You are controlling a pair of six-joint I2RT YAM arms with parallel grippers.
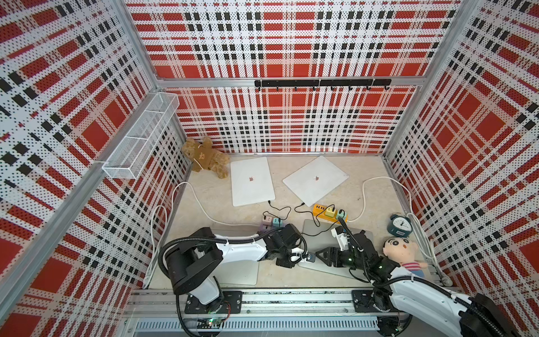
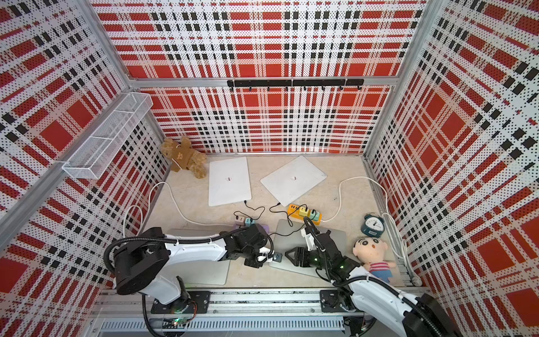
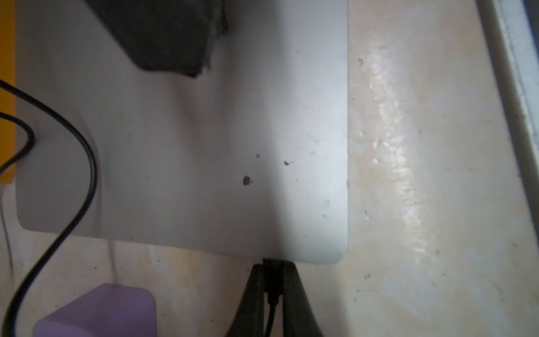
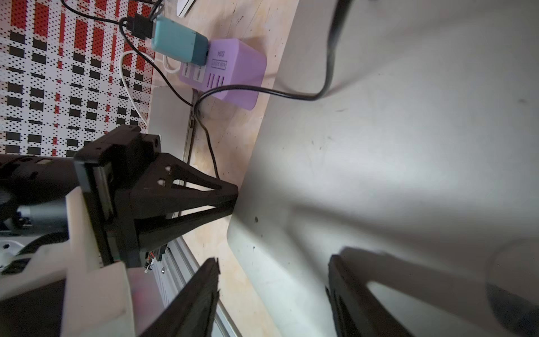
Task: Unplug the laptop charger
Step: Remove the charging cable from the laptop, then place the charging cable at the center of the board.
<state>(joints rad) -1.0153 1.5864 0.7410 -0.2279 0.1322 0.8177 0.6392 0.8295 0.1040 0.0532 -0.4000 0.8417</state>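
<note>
The purple cube (image 4: 230, 73) carries small print, perhaps "SCH", seen upside down; the clock (image 1: 401, 224) numerals are unreadable.

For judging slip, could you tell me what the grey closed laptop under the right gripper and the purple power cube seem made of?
Grey closed laptop: likely matte anodised metal; soft, even sheen, specks showing. Purple power cube: likely moulded matte plastic; rounded edges, moulded vent slots, uniform colour.

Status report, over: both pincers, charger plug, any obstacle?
Left pincer shut on charger plug, at edge of grey laptop. Right pincer open over laptop. Black cable lies across it.
</note>
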